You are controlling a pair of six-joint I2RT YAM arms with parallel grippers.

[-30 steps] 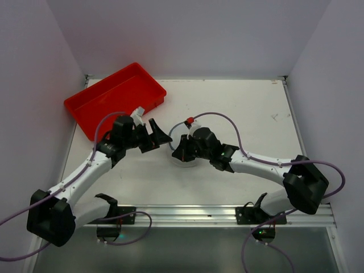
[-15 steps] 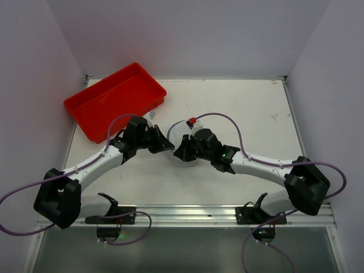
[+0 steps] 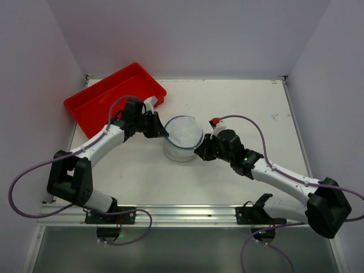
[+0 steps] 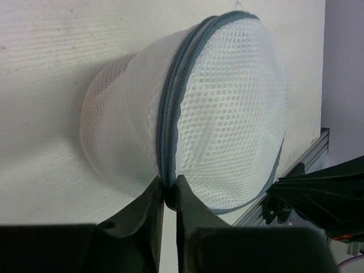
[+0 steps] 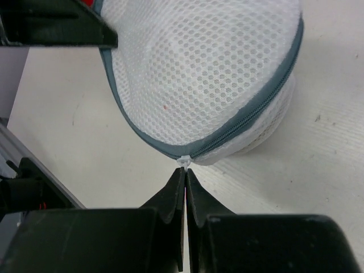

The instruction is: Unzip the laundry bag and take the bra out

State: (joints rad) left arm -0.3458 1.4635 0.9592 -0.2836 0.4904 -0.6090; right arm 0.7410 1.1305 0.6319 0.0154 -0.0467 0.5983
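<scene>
The laundry bag [image 3: 183, 136] sits upright near the middle of the bench [image 3: 256, 102], lid zipped and held from both sides. The left fingers [image 4: 149, 209] are pinched shut on the blue-grey zip trim [image 4: 170, 108] at the bag's left rim, while the right fingers [image 5: 170, 198] are closed on the small white zip pull [image 5: 183, 161] at its near-right rim. The step in hand appears to be the unzipping. It would go best with the left grip anchoring the rim while the right draws the pull along the curve of the trim, following the circle rather than tugging straight out, which could drag or tip the soft mesh. The bra cannot be made out through the mesh. Bare bench lies to the right of the bag and beyond it. The red tray [image 3: 96, 105] sits close behind the left wrist at the far-left corner, and the metal rail [image 3: 187, 211] at the near edge is well apart.
</scene>
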